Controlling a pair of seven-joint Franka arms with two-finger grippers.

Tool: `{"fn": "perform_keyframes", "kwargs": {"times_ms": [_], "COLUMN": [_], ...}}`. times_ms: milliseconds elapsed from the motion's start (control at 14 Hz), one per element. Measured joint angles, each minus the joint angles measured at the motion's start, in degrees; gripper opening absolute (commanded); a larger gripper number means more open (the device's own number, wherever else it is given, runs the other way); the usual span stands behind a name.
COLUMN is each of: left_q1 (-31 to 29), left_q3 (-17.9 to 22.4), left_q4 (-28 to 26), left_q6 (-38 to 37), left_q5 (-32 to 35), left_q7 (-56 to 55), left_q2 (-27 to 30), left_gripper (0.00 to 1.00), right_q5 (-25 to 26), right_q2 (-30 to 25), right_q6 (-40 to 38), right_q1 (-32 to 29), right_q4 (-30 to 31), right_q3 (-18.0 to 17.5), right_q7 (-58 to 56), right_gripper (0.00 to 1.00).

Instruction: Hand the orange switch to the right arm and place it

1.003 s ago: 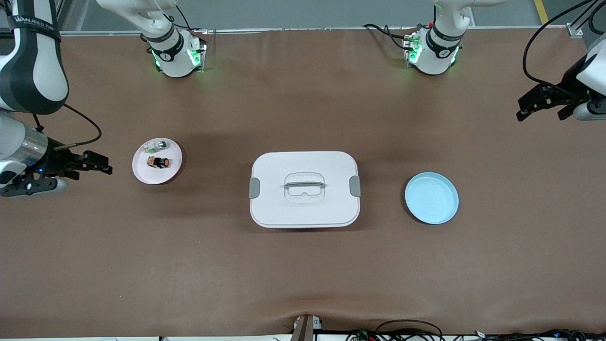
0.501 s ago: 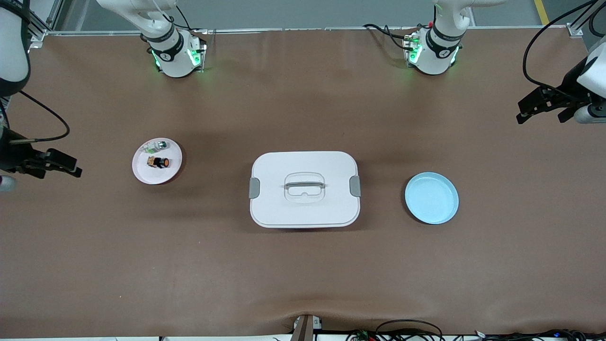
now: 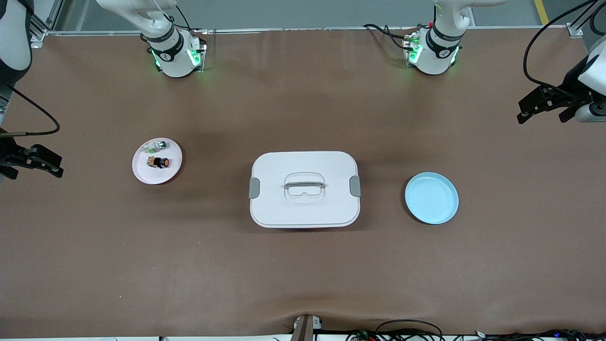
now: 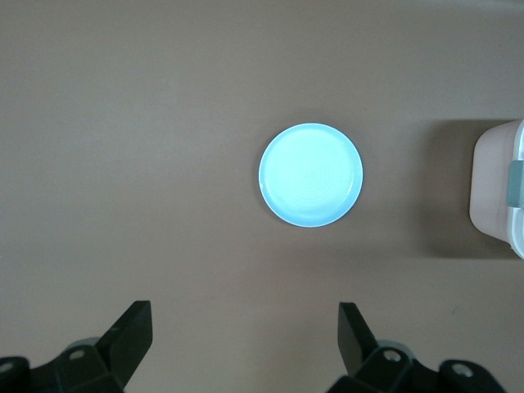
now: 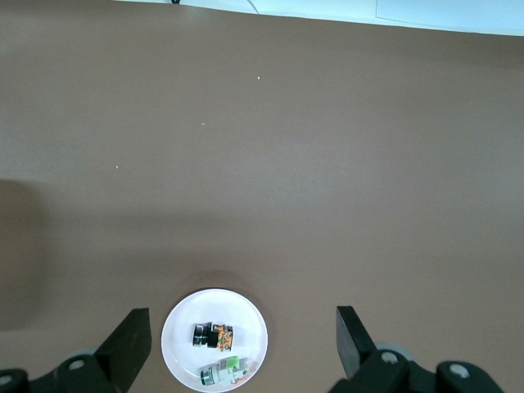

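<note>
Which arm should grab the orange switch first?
Right: the orange switch lies on the white plate at its end, near the open right gripper. The open left gripper is distant.

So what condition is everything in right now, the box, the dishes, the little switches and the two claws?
Orange switch: lying on the white plate, untouched.
Green switch: lying on the same plate.
Blue plate: empty.
Box: lid on, handle flat.
Left gripper: jaws open, empty, at the left arm's end of the table.
Right gripper: jaws open, empty, at the right arm's end.
</note>
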State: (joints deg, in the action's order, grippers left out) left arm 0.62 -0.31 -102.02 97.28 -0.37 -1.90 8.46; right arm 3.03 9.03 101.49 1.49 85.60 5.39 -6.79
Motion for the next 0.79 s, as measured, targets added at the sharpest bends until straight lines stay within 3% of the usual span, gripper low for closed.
{"fn": "perform_keyframes", "kwargs": {"times_ms": [788], "left_q1": [0.0], "left_q3": [-0.01], "left_q4": [0.0], "left_q6": [-0.13], "left_q5": [0.0], "left_q7": [0.0], "left_q2": [-0.07], "left_gripper": [1.0], "right_q5": [-3.9], "right_q2": [-0.68], "right_q6": [-8.06], "right_q1": [-1.35], "right_q4": [-1.44], "right_q3": [0.49], "right_q7": [0.45], "right_gripper": [1.0]}}
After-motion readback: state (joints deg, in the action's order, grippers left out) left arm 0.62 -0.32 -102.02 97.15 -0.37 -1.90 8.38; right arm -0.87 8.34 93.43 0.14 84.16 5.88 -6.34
